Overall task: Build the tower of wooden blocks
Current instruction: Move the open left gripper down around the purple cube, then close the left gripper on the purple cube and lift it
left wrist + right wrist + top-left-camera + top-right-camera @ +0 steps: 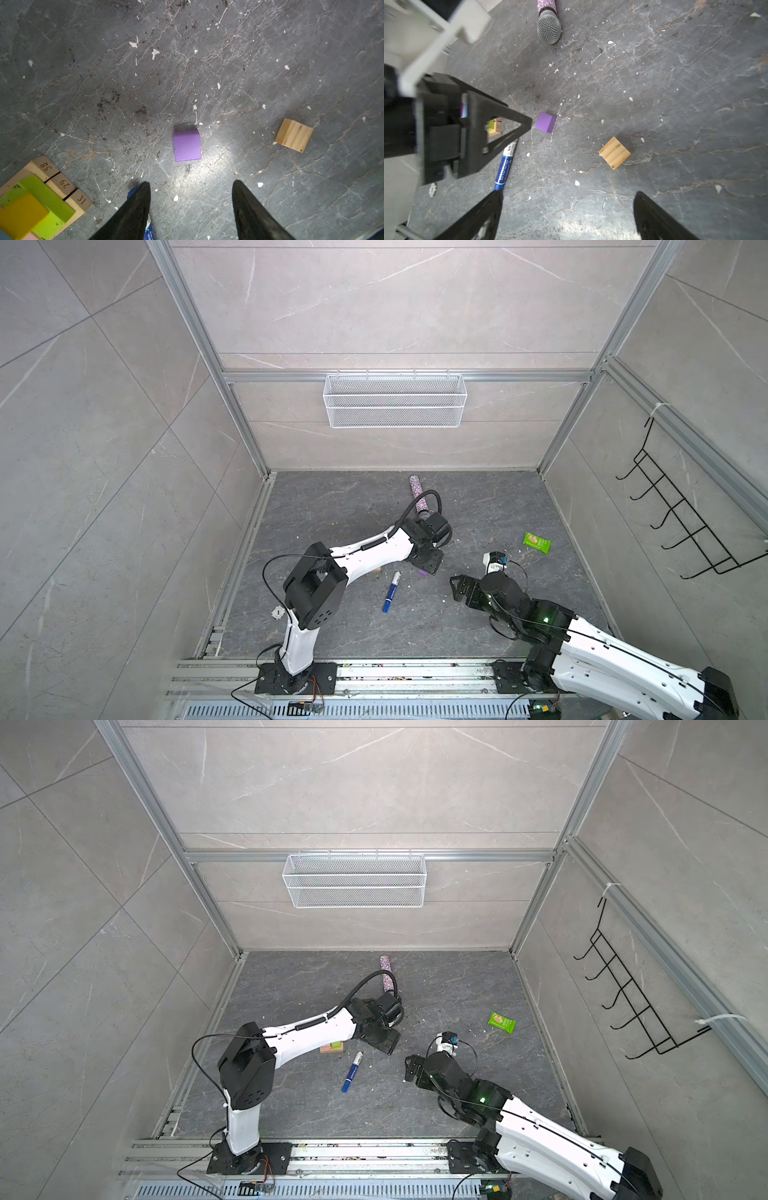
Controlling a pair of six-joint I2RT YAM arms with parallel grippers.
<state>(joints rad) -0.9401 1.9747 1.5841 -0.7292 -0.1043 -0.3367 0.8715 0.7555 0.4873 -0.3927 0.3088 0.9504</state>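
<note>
Left wrist, one purple block (pixel 187 146), one tan cube (pixel 293 135), three numbered bars (pixel 62 184)

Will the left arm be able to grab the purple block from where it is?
Probably yes: the left gripper is open, the purple block lies alone just ahead of it, with nothing between.

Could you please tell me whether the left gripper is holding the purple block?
No, the purple block lies free on the grey surface, ahead of the left gripper, whose fingers stand apart.
</note>
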